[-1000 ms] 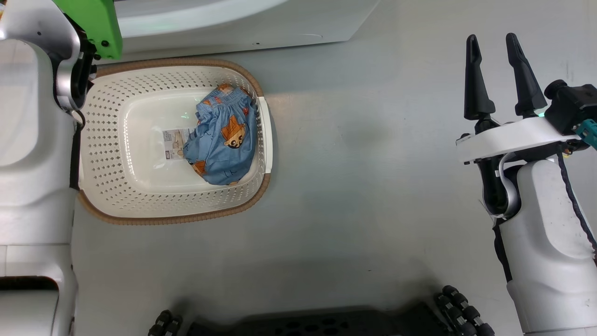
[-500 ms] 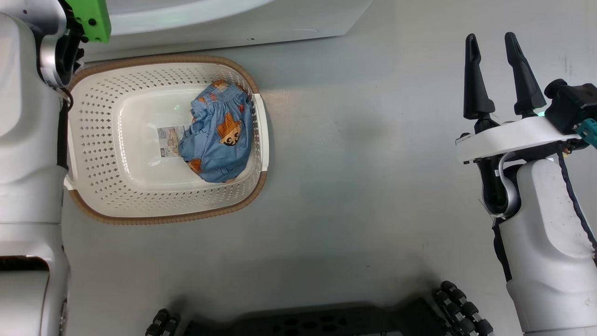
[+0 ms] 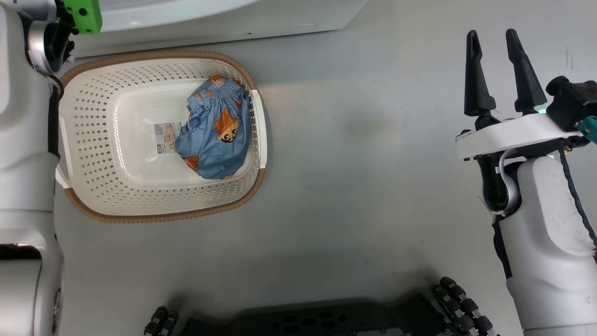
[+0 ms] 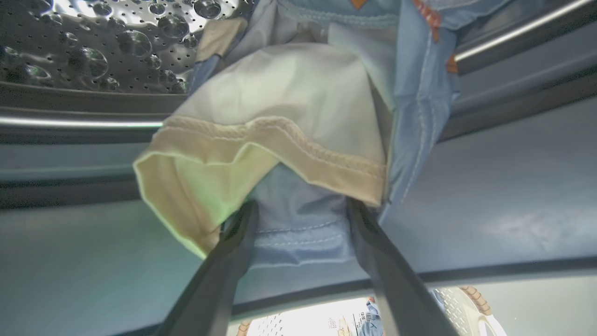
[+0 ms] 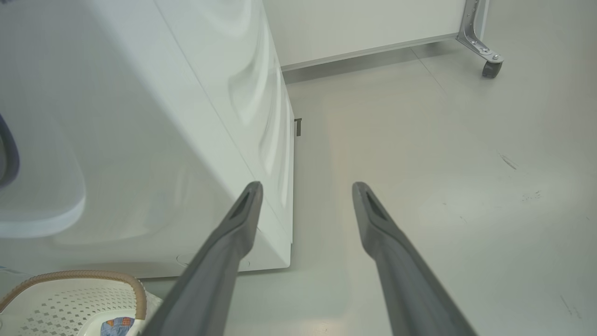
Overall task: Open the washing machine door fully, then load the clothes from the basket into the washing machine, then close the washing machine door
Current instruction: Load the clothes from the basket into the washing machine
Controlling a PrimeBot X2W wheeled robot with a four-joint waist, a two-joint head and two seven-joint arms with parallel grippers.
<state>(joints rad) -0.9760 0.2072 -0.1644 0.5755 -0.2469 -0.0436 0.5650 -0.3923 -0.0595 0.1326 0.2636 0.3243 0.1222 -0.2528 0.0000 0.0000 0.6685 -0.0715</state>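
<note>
Risks:
- Left hand point(image 4: 301, 205), centre of left wrist view: spread wide, gripping nothing.
- Blue-and-cream garment point(image 4: 289, 107) drapes over lip of steel drum point(image 4: 93, 32), hem between fingers point(image 4: 224, 270). Could snag on withdrawal and slide out, or get trapped at closing.
- Right hand point(image 3: 491, 37), head view right edge: wide open, empty.

Containers:
- Drum holds garment at mouth only.
- Basket point(image 3: 93, 140), head view upper left, below washing machine point(image 3: 210, 18): blue printed shorts point(image 3: 217, 135) in right half, overlapping paper label point(image 3: 164, 137), not yet loaded.
</note>
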